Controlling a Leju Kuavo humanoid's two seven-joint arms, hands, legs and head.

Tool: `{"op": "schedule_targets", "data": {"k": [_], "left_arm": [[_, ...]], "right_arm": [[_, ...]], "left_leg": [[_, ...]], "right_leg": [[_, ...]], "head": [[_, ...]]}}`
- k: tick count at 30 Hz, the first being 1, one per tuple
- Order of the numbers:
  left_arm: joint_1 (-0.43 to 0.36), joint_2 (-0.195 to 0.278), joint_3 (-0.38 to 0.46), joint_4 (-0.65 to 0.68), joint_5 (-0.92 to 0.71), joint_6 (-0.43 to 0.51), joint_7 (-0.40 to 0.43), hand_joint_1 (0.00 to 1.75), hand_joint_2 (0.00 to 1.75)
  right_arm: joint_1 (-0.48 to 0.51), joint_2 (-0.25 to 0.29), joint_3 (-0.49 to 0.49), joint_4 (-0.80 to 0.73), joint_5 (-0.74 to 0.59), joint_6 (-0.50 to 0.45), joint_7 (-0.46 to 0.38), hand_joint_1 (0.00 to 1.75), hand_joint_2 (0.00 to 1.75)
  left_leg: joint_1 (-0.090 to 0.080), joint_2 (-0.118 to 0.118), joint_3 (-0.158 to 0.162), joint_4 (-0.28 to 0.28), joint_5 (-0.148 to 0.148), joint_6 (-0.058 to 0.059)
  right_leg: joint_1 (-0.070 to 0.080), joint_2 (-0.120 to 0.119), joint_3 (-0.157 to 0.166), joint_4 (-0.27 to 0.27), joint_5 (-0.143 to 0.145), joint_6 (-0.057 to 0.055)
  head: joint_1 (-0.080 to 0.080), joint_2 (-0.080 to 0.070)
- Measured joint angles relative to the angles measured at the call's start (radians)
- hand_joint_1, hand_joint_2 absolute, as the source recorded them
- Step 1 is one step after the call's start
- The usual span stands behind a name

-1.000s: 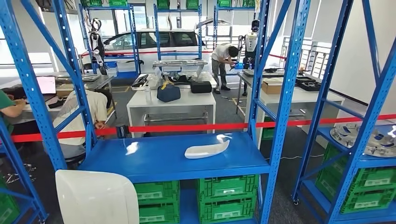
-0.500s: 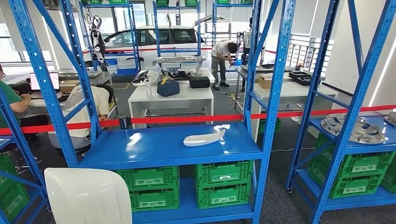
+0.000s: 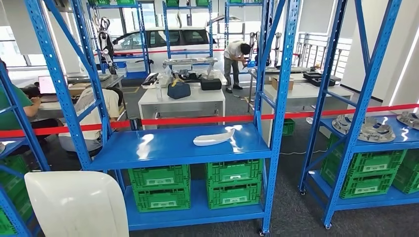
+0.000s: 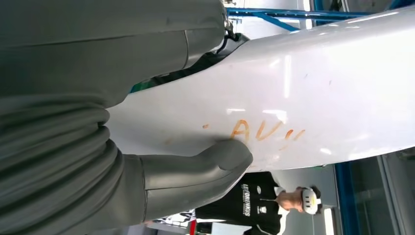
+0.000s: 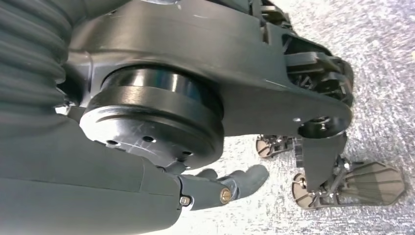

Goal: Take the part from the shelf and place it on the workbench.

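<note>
one part held: the white panel (image 3: pixel 76 203) is already off the shelf, showing at the lower left of the head view and close against the camera in the left wrist view, with orange marks on its glossy face.
left hand: the left hand (image 4: pixel 147 161) grips the white panel, its thick thumb pressed flat on the panel's face and dark fingers reaching round behind the edge.
right hand: the right hand (image 5: pixel 222 188) hangs over the grey carpet with nothing in it; its fingers lie fairly straight, but i cannot tell for sure whether it is open or closed.
shelf: the blue shelf (image 3: pixel 163 150) stands ahead, with a second, smaller white piece (image 3: pixel 213 138) lying on it and green crates (image 3: pixel 195 185) below.
step in hand: by my reading, the pick is done and the carry is under way.
next move: likely a turn and walk to a workbench, keeping the thumb firm so the slick panel does not slide, then lowering it flat before letting go.
bystander: a person (image 4: pixel 274 203) in dark clothes stands beyond the panel.
</note>
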Motion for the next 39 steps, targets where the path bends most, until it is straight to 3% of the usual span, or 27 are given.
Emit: {"op": "schedule_targets", "data": {"k": [1, 2, 3, 5, 6, 7, 8, 9, 10, 12, 14, 16, 17, 19, 21, 22, 23, 24, 26, 28, 29, 31, 32, 33, 36, 37, 39], "left_arm": [[-0.001, 0.000, 0.000, 0.000, 0.000, 0.001, 0.000, 1.75, 1.75], [-0.001, -0.001, 0.000, 0.001, -0.001, 0.001, 0.000, 1.75, 1.75], [-0.002, -0.002, 0.001, 0.001, -0.001, 0.002, 0.000, 1.75, 1.75], [-0.002, -0.002, 0.001, 0.001, -0.001, 0.002, 0.000, 1.75, 1.75], [-0.001, -0.002, 0.001, 0.001, -0.002, 0.002, 0.000, 1.75, 1.75], [-0.001, -0.003, 0.001, 0.002, -0.002, 0.002, 0.000, 1.75, 1.75], [0.000, -0.003, 0.001, 0.003, -0.002, 0.002, 0.000, 1.75, 1.75], [0.001, -0.003, 0.001, 0.003, -0.002, 0.002, 0.000, 1.75, 1.75], [0.001, -0.003, 0.001, 0.004, -0.002, 0.002, 0.000, 1.75, 1.75], [0.001, -0.002, 0.001, 0.001, -0.002, 0.002, 0.000, 1.75, 1.75], [0.001, -0.002, 0.002, 0.000, -0.002, 0.002, 0.000, 1.75, 1.75], [0.002, -0.002, 0.003, 0.000, -0.002, 0.002, -0.001, 1.75, 1.75], [0.003, -0.002, 0.004, 0.000, -0.002, 0.002, -0.001, 1.75, 1.75], [0.004, 0.001, 0.006, 0.001, -0.002, 0.003, -0.002, 1.75, 1.75], [0.004, 0.002, 0.008, 0.004, -0.001, 0.003, -0.002, 1.75, 1.75], [0.004, 0.002, 0.008, 0.006, -0.001, 0.003, -0.003, 1.75, 1.75], [0.004, 0.002, 0.008, 0.009, 0.001, 0.003, -0.003, 1.75, 1.75], [0.003, 0.002, 0.008, 0.011, 0.003, 0.003, -0.003, 1.75, 1.75], [-0.001, 0.002, 0.008, 0.014, 0.006, 0.002, -0.002, 1.75, 1.75], [-0.010, 0.002, 0.007, 0.014, 0.009, 0.002, 0.000, 1.75, 1.75], [-0.013, 0.002, 0.007, 0.014, 0.010, 0.002, 0.000, 1.75, 1.75], [-0.014, 0.003, 0.008, 0.015, 0.012, 0.002, 0.000, 1.75, 1.75], [-0.013, 0.003, 0.008, 0.015, 0.013, 0.002, 0.001, 1.75, 1.75], [-0.012, 0.002, 0.008, 0.016, 0.015, 0.003, 0.001, 1.75, 1.75], [-0.004, 0.002, 0.008, 0.016, 0.017, 0.004, 0.000, 1.75, 1.75], [0.000, 0.002, 0.008, 0.017, 0.017, 0.005, 0.001, 1.75, 1.75], [0.007, 0.001, 0.009, 0.016, 0.017, 0.007, 0.002, 1.75, 1.75]], "right_arm": [[0.001, 0.000, 0.000, 0.000, 0.000, 0.000, -0.004, 0.00, 1.75], [0.002, -0.001, 0.000, 0.000, 0.000, 0.001, -0.007, 0.00, 1.75], [0.003, -0.001, 0.000, 0.000, 0.000, 0.001, -0.010, 0.00, 1.75], [0.003, -0.001, 0.000, 0.000, 0.000, 0.002, -0.014, 0.00, 1.75], [0.002, -0.002, 0.000, 0.000, 0.000, 0.002, -0.015, 0.00, 1.75], [0.002, -0.002, 0.000, 0.000, 0.000, 0.002, -0.015, 0.00, 1.75], [0.002, -0.002, 0.000, 0.000, 0.000, 0.002, -0.015, 0.00, 1.75], [0.003, -0.003, 0.000, 0.000, 0.000, 0.002, -0.015, 0.00, 1.75], [0.003, -0.003, 0.000, 0.000, 0.000, 0.002, -0.015, 0.00, 1.75], [0.003, -0.004, 0.000, 0.000, 0.000, 0.003, -0.015, 0.00, 1.75], [0.003, -0.004, 0.000, 0.000, -0.001, 0.004, -0.016, 0.00, 1.75], [0.003, -0.004, 0.000, 0.000, -0.001, 0.008, -0.017, 0.00, 1.75], [0.003, -0.003, 0.000, 0.000, -0.002, 0.011, -0.019, 0.00, 1.75], [0.002, -0.003, 0.000, 0.000, -0.005, 0.017, -0.024, 0.00, 1.75], [0.001, -0.003, 0.000, 0.000, -0.008, 0.020, -0.029, 0.00, 1.75], [0.001, -0.003, 0.000, 0.000, -0.009, 0.022, -0.029, 0.00, 1.75], [0.000, -0.003, 0.000, 0.000, -0.010, 0.022, -0.029, 0.00, 1.75], [-0.001, -0.003, 0.000, 0.000, -0.011, 0.023, -0.029, 0.00, 1.75], [-0.002, -0.001, 0.000, 0.000, -0.014, 0.023, -0.028, 0.00, 1.75], [-0.002, 0.001, 0.000, 0.000, -0.015, 0.023, -0.027, 0.00, 1.75], [-0.002, 0.002, 0.000, 0.000, -0.015, 0.023, -0.026, 0.00, 1.75], [-0.001, 0.001, 0.000, 0.000, -0.015, 0.023, -0.025, 0.00, 1.75], [0.000, 0.000, 0.000, 0.000, -0.014, 0.024, -0.024, 0.00, 1.75], [0.000, 0.000, 0.000, 0.000, -0.014, 0.026, -0.023, 0.00, 1.75], [-0.001, -0.001, 0.000, 0.000, -0.015, 0.030, -0.022, 0.00, 1.75], [-0.001, -0.001, 0.000, 0.000, -0.016, 0.031, -0.021, 0.00, 1.75], [0.000, -0.002, 0.000, 0.000, -0.018, 0.032, -0.020, 0.00, 1.75]], "left_leg": [[0.001, 0.003, -0.009, -0.004, 0.011, 0.008], [0.004, 0.005, -0.018, -0.006, 0.024, 0.017], [0.007, 0.008, -0.030, -0.009, 0.038, 0.024], [0.009, 0.010, -0.058, -0.008, 0.065, 0.031], [0.009, 0.011, -0.074, -0.006, 0.079, 0.031], [0.010, 0.011, -0.092, -0.003, 0.092, 0.030], [0.011, 0.011, -0.112, 0.002, 0.104, 0.027], [0.013, 0.011, -0.132, 0.008, 0.115, 0.023], [0.014, 0.011, -0.151, 0.017, 0.124, 0.018], [0.015, 0.010, -0.183, 0.038, 0.137, 0.006], [0.014, 0.010, -0.198, 0.049, 0.150, -0.006], [0.015, 0.010, -0.202, 0.050, 0.161, -0.018], [0.017, 0.009, -0.209, 0.058, 0.148, -0.024], [0.019, 0.006, -0.233, 0.125, 0.067, -0.035], [0.020, 0.005, -0.257, 0.250, -0.027, -0.041], [0.020, 0.005, -0.260, 0.302, -0.043, -0.042], [0.019, 0.005, -0.250, 0.329, -0.036, -0.040], [0.019, 0.005, -0.223, 0.319, -0.012, -0.036], [0.015, 0.003, -0.122, 0.205, 0.021, -0.022], [0.008, 0.002, -0.022, 0.062, 0.000, -0.009], [0.004, 0.002, 0.000, 0.021, -0.013, -0.004], [0.002, 0.003, -0.007, 0.000, 0.000, 0.006], [0.004, 0.005, -0.014, -0.004, 0.013, 0.013], [0.007, 0.007, -0.025, -0.007, 0.028, 0.021], [0.010, 0.011, -0.072, -0.007, 0.070, 0.032], [0.009, 0.012, -0.091, -0.004, 0.084, 0.032], [0.010, 0.013, -0.132, 0.006, 0.108, 0.029]], "right_leg": [[-0.001, 0.002, -0.003, -0.001, 0.002, 0.006], [-0.001, 0.005, -0.010, 0.011, -0.016, 0.012], [-0.001, 0.007, -0.021, 0.042, -0.055, 0.016], [-0.004, 0.011, -0.050, 0.159, -0.166, 0.023], [-0.005, 0.011, -0.061, 0.227, -0.202, 0.026], [-0.005, 0.011, -0.063, 0.277, -0.212, 0.029], [-0.006, 0.011, -0.051, 0.299, -0.199, 0.032], [-0.008, 0.011, -0.021, 0.284, -0.173, 0.034], [-0.011, 0.011, 0.026, 0.233, -0.151, 0.036], [-0.012, 0.014, 0.128, 0.092, -0.161, 0.034], [-0.008, 0.016, 0.170, 0.017, -0.192, 0.020], [-0.007, 0.015, 0.157, 0.013, -0.183, 0.000], [-0.008, 0.013, 0.147, 0.013, -0.173, -0.010], [-0.010, 0.009, 0.122, 0.012, -0.151, -0.024], [-0.007, 0.008, 0.093, 0.014, -0.126, -0.028], [-0.006, 0.007, 0.078, 0.015, -0.113, -0.028], [-0.004, 0.007, 0.062, 0.016, -0.100, -0.028], [-0.002, 0.006, 0.046, 0.017, -0.088, -0.027], [0.001, 0.007, 0.020, 0.019, -0.064, -0.024], [0.003, 0.007, 0.007, 0.017, -0.042, -0.016], [0.001, 0.007, 0.005, 0.014, -0.031, -0.010], [-0.001, 0.007, 0.001, 0.003, -0.009, 0.003], [-0.001, 0.009, -0.005, 0.005, -0.016, 0.010], [-0.001, 0.011, -0.014, 0.022, -0.042, 0.015], [0.000, 0.014, -0.051, 0.183, -0.194, 0.028], [0.000, 0.014, -0.057, 0.245, -0.219, 0.031], [-0.001, 0.014, -0.032, 0.294, -0.197, 0.034]], "head": [[-0.001, 0.000], [0.000, 0.000], [0.001, 0.000], [0.003, 0.000], [0.003, 0.000], [0.003, 0.000], [0.004, 0.000], [0.004, 0.000], [0.004, 0.000], [0.006, 0.000], [0.007, 0.000], [0.007, 0.000], [0.006, 0.000], [0.004, 0.000], [0.003, 0.000], [0.003, 0.000], [0.002, 0.000], [0.002, 0.000], [0.002, 0.000], [0.003, 0.000], [0.003, 0.000], [0.003, 0.000], [0.003, 0.000], [0.004, 0.000], [0.008, 0.000], [0.008, 0.000], [0.009, 0.000]]}}
